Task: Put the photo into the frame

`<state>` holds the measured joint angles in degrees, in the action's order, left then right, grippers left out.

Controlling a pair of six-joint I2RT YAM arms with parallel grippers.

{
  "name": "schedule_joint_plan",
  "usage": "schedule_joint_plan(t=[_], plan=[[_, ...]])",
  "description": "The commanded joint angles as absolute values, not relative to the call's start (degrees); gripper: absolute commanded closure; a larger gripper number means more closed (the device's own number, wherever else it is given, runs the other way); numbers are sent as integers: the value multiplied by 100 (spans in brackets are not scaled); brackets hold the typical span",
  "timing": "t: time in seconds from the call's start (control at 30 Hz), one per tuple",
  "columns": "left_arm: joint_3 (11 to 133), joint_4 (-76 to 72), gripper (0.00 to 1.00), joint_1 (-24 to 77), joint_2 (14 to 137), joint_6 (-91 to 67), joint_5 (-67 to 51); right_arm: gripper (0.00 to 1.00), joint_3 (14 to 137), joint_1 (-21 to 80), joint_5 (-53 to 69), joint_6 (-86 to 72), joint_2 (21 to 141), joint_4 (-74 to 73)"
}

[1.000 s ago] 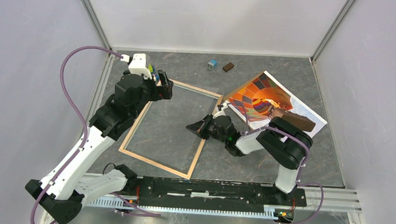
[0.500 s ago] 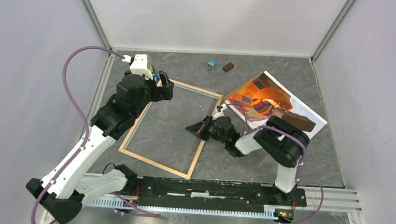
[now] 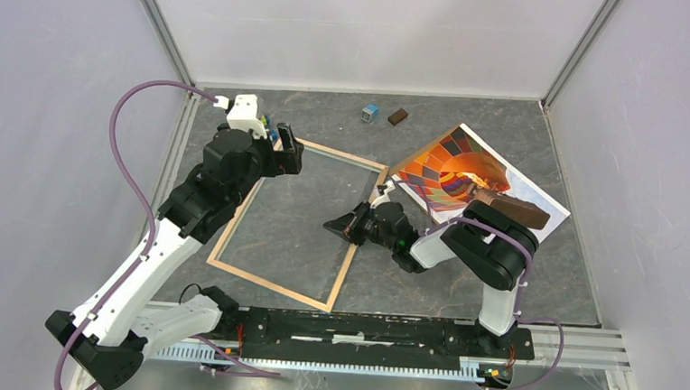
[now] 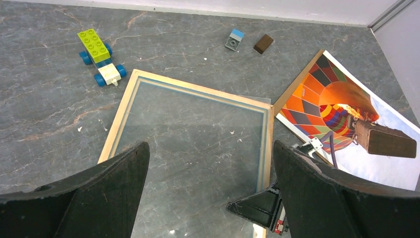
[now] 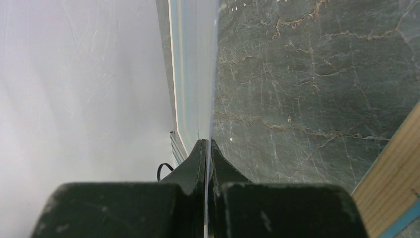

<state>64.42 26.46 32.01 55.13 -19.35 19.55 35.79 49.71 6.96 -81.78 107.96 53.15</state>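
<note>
Paper-thin and easily creased, the photo [image 3: 456, 170] is laid face up just right of the frame [image 4: 198, 90] and is judged best taken by its white border, while the right gripper [image 5: 208, 148] is clamped on a clear pane [image 5: 198, 74] and the left gripper [image 3: 287, 158] is spread apart.

- Your left arm [image 3: 137, 273]: white links far behind the tool [image 3: 287, 153], black joint housings nearer it.
- A purple cable [image 3: 111, 135] loops to a white box [image 3: 245, 115] just behind that tool.
- Your right arm [image 3: 487, 253]: black joints, white links, purple cable too.
- Fingers [image 4: 322, 198] are matte black wedges.
</note>
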Motion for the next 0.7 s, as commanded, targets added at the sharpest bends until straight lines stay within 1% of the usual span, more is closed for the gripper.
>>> schedule_joint_plan(t=[0.0, 0.67], plan=[[6442, 2404, 0, 3226, 5536, -1714, 1986, 100, 3564, 4958, 459, -8081, 10623, 5451], [6434, 2399, 0, 3221, 5523, -1723, 1960, 100, 3422, 4939, 228, -8098, 10494, 5265]])
